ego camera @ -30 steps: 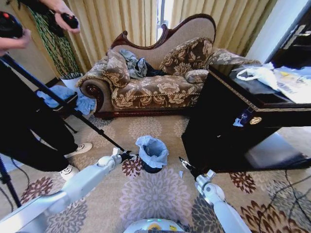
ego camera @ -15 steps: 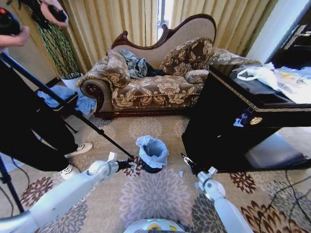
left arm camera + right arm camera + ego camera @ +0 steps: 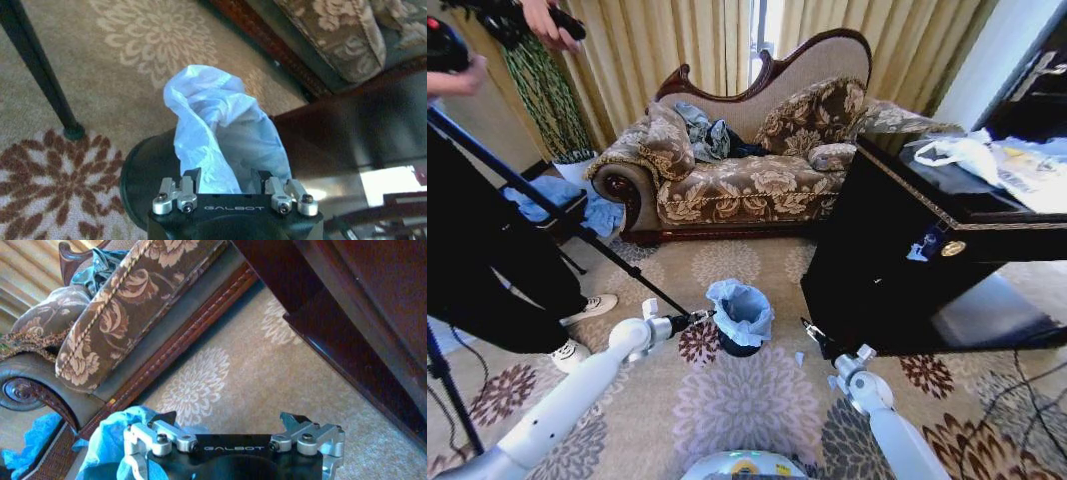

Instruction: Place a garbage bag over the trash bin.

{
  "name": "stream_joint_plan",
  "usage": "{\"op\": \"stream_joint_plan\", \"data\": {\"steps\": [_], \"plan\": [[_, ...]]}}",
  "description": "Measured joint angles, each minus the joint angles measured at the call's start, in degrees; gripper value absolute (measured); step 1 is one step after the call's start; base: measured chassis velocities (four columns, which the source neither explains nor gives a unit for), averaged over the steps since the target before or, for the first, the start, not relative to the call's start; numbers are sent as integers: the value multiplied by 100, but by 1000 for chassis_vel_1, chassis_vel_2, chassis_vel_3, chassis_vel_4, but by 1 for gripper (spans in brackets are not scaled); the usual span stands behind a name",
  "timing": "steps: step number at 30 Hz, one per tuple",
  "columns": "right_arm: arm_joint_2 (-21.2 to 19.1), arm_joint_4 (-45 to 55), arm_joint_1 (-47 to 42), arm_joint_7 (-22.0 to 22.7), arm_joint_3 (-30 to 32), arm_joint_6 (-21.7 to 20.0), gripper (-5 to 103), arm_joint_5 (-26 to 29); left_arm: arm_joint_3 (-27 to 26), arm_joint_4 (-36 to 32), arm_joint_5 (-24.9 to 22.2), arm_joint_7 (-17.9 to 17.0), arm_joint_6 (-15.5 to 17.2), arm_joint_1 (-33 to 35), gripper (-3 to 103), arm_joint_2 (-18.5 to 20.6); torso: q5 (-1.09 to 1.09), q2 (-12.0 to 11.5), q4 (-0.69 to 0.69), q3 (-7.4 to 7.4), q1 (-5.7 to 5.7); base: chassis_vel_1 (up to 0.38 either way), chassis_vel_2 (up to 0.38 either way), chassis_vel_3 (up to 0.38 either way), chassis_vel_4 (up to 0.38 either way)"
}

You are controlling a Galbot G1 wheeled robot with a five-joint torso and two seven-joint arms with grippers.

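Thin, crinkly plastic is the weak point here: the garbage bag point(image 3: 741, 308) sits bunched on top of the trash bin point(image 3: 739, 346), and in the left wrist view its film point(image 3: 220, 145) rises between the fingers of the left pincer point(image 3: 233, 192), which are still closing on it. A hard tug from there could tear the film, or drag the light bin point(image 3: 143, 170) over on its side, since nothing steadies it. If the hold slips instead, the bag would likely slump into the bin with its mouth not yet stretched around the rim.

The right pincer point(image 3: 228, 421) hangs just beside the bin with its fingers spread and holding nothing (a blue fold of bag point(image 3: 110, 440) shows at its side). It sits close to the dark cabinet point(image 3: 907, 260), so a wide swing might clip the wood.

Underfoot is a beige carpet point(image 3: 757, 410) with floral medallions. A black tripod leg point(image 3: 567, 225) slants down to end near the left arm, a likely snag. Behind stand a patterned sofa point(image 3: 747, 170) and gold curtains point(image 3: 667, 45).
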Motion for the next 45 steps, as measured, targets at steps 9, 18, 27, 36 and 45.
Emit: {"op": "stream_joint_plan", "data": {"steps": [9,18,27,36,45], "plan": [[-55,-56,25,2,-16,8,100,12,168,357,2,-248,134,-272,42,-262,1,-1,0,0,0,0,0,0,0],[-25,-143,84,2,-55,38,100,14,307,655,98,-233,276,-472,12,-369,1,-1,0,0,0,0,0,0,0],[-36,-160,83,-14,-43,58,100,30,337,679,178,-142,314,-473,-1,-381,0,-1,0,0,0,0,0,0,0],[-44,-168,86,-38,-42,74,100,57,394,763,325,-4,330,-564,32,-391,0,-1,1,0,0,0,0,0,0],[-31,-212,104,-39,-49,108,100,82,480,911,421,35,328,-670,67,-445,0,-1,0,0,0,0,0,0,0]]}}
